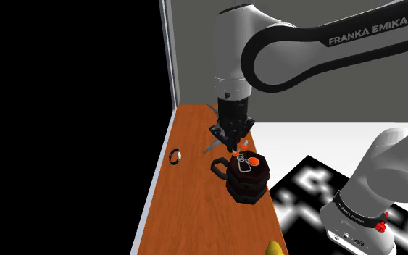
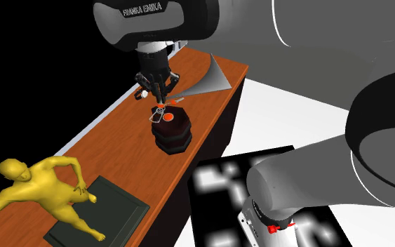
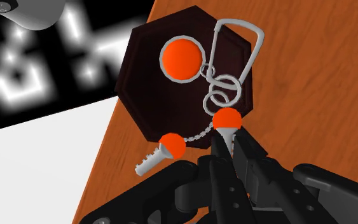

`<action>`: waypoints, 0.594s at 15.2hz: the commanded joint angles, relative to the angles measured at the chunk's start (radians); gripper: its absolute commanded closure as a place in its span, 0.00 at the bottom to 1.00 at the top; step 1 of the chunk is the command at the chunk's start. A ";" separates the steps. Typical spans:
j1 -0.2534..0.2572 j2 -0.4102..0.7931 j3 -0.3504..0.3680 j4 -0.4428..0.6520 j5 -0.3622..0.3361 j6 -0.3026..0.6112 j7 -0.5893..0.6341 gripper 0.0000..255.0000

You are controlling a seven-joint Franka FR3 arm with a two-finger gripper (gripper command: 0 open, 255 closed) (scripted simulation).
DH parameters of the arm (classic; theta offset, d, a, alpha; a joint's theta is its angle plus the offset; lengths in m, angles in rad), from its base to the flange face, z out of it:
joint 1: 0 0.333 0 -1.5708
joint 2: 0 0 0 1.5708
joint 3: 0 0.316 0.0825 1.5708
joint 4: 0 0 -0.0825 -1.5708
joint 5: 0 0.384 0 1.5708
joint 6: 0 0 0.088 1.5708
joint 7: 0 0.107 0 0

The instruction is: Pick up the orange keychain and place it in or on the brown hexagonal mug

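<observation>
while gripper (image 3: 228, 139) clasps it, keychain (image 3: 182, 58) sits over mug (image 3: 147, 95)

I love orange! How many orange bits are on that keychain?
3. A round disc lies on the dark mug's top; a small knob is pinched by the claw; another caps a little key sticking past the mug's rim. More could be hidden underneath.

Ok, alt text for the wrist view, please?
The orange keychain is spread across the top of the dark brown hexagonal mug, with the black jaws shut on one of its orange-headed keys. The mug stands on a wooden table near its edge.
</observation>
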 commanded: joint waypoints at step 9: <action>0.002 0.015 0.014 -0.059 0.004 0.074 -0.001 1.00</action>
